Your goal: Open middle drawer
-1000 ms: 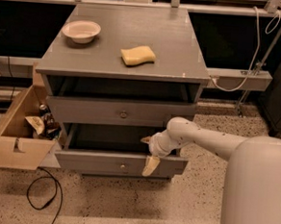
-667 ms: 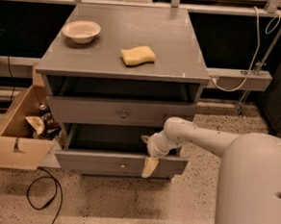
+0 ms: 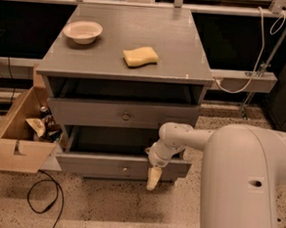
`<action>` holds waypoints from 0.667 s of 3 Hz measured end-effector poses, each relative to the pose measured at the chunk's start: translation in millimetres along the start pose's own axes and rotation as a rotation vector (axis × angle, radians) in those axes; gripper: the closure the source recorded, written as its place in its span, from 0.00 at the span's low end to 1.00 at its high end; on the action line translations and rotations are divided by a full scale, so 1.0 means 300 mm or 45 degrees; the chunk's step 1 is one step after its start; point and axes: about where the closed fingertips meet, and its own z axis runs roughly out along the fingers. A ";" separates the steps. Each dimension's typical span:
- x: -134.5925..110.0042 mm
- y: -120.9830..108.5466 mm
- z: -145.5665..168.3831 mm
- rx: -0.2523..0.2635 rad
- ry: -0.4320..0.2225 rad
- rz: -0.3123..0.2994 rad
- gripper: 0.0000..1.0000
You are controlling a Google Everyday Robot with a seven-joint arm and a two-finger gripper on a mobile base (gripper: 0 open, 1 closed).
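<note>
Your pincer hangs tip-down against the front of the middle drawer, just right of that drawer's small round knob and clear of it. The pincer is spread wide. Its pale tip reaches past the lower edge of the drawer front towards the speckled floor. The white arm comes in from your right and bends down at the wrist over the drawer's top edge.

The middle drawer is the lower of the two fronts you can see. It stands pulled out from the cabinet, with its dark inside showing behind the front. The upper drawer sits above it, with its own knob at centre and a dark gap between its front and the worktop.

On the worktop a pale bowl rests near the back left corner. A yellow sponge lies near the middle, well apart from the bowl.

To your left of the cabinet an open cardboard box stands on the floor, just beside the middle drawer's end, with odds and ends inside. A black cable loops across the floor in front of the box.
</note>
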 end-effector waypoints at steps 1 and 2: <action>0.035 0.086 -0.003 -0.100 0.100 0.053 0.26; 0.044 0.129 -0.020 -0.144 0.148 0.074 0.49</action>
